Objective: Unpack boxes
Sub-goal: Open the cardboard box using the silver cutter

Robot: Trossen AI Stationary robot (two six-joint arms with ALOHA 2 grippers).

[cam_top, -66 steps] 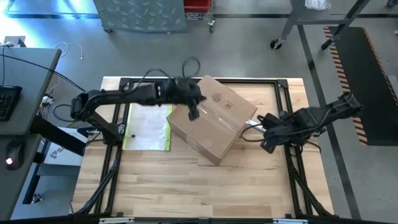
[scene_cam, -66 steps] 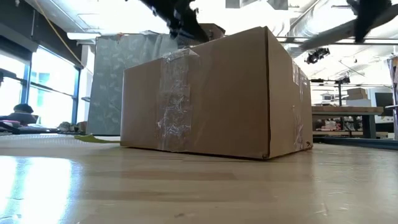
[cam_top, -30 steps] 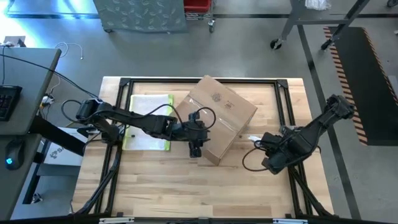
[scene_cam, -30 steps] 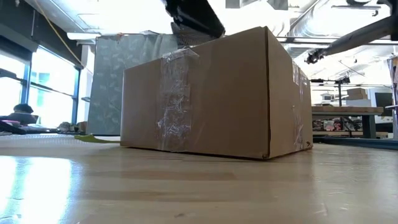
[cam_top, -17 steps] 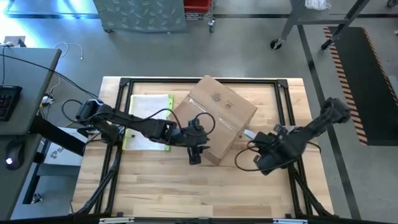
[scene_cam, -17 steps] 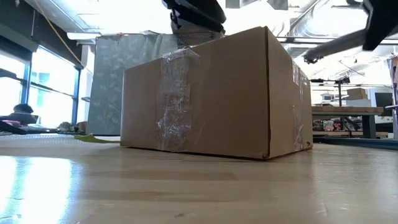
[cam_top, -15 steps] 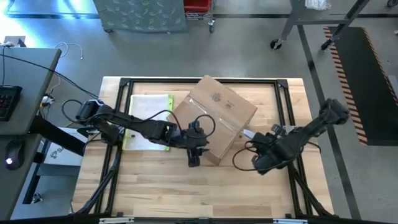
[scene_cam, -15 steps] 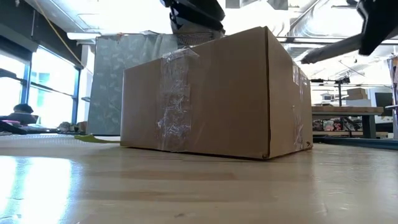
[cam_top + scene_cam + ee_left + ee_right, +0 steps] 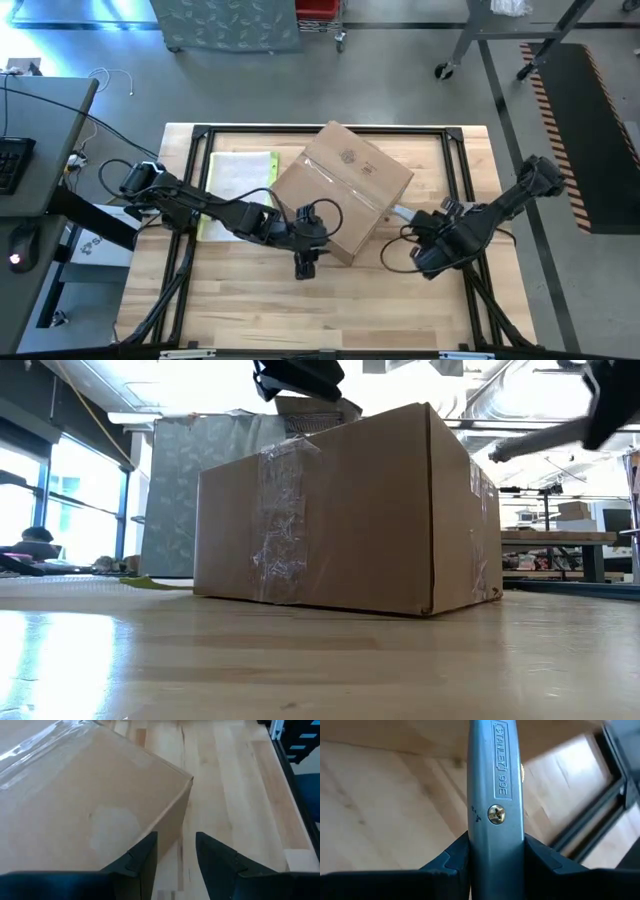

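Brown cardboard box point(image 9: 345, 190), sealed w/ crinkly clear tape point(image 9: 280, 520) down its side, small dark symbols on top, sits turned at an angle mid-table point(image 9: 250, 300). Left gripper point(image 9: 303, 262) hangs by box's near corner, fingers point(image 9: 145, 855) apart w/ a narrow gap, nothing between; right gripper point(image 9: 425, 225) right of box pinches a grey utility knife point(image 9: 495, 795). Table is pale wood planks w/ black frame, a yellow-edged clear sleeve point(image 9: 238, 195) left of box; grey floor beyond.

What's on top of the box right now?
The box is closed, with clear tape along its top seam and small dark printed symbols near the far end. Nothing else rests on it. Its contents stay hidden under the taped flaps.
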